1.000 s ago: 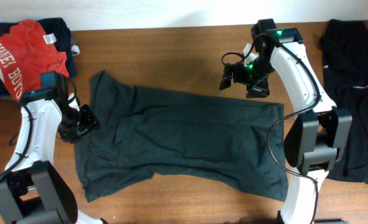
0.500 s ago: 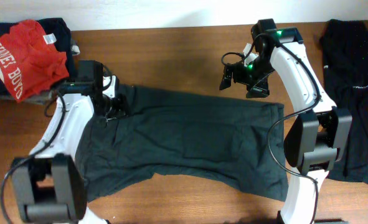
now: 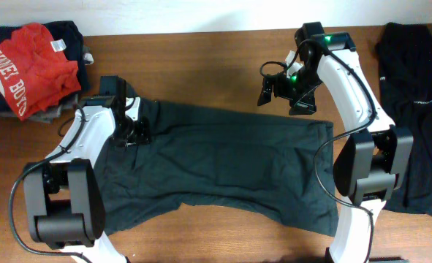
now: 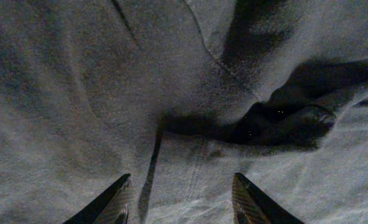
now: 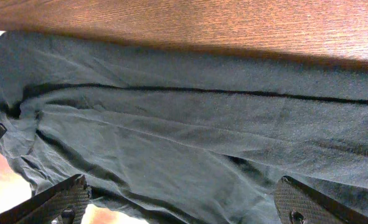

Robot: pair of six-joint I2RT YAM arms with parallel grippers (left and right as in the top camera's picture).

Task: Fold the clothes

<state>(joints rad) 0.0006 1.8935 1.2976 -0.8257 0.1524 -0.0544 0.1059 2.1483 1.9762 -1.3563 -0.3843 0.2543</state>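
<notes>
A dark grey-green T-shirt (image 3: 223,168) lies spread across the middle of the wooden table (image 3: 201,66), wrinkled, with one sleeve reaching toward the far left. The overhead view alone shows the other clothes. A red shirt with white lettering (image 3: 29,62) sits on top of a dark pile (image 3: 68,33) at the far left corner. A black garment (image 3: 420,95) lies along the right edge, well apart from the spread shirt.

From above, the left gripper (image 3: 131,131) is down over the shirt's far left part, near the sleeve, but its fingers are hard to read there. The left wrist view settles it: the left gripper (image 4: 180,202) has its fingers (image 4: 112,202) standing apart, nothing pinched between them. Grey cloth (image 4: 78,93) fills the frame, crossed by a stitched seam, with a dark shadowed fold (image 4: 283,118) to the right.

The right gripper (image 3: 281,91) hangs above the shirt's far edge, right of centre. Its wrist view shows the gripper (image 5: 184,202) spread wide and holding nothing, fingers (image 5: 62,199) at the frame's lower corners. The shirt (image 5: 202,143) lies beneath and bare wood (image 5: 202,25) runs along the top. A long straight crease crosses the cloth, which the overhead view barely shows.
</notes>
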